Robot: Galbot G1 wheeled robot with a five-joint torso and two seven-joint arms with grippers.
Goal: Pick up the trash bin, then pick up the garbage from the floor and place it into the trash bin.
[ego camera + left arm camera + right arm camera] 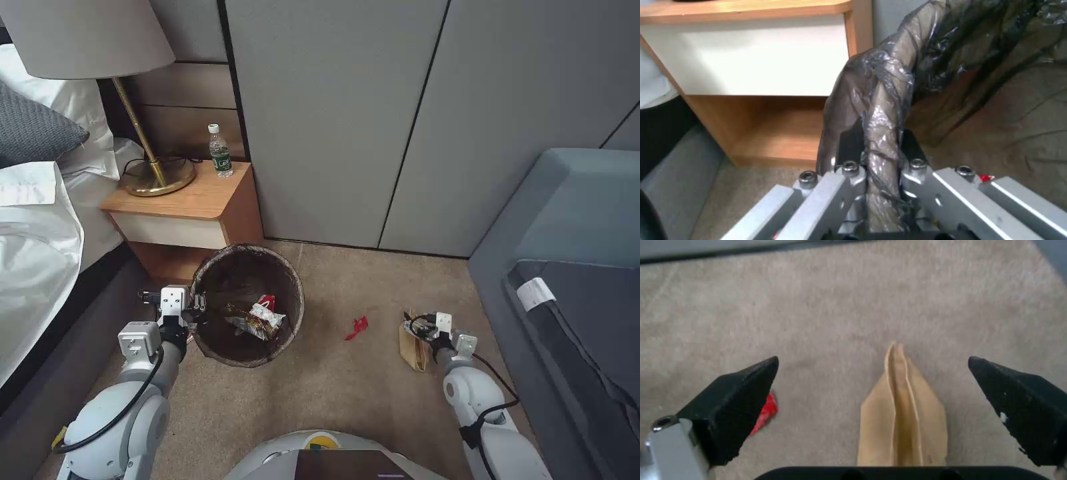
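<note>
Carpeted bedroom floor between a bed and a sofa, cleanup under way.

The trash bin [248, 305] is clamped at its bag-lined rim by the left gripper [880, 150], kept near for drop-offs. The brown paper bag [902, 413] is straddled by the spread right gripper [873, 386]; a red scrap [357, 327] lies between the bin and the bag.
</note>
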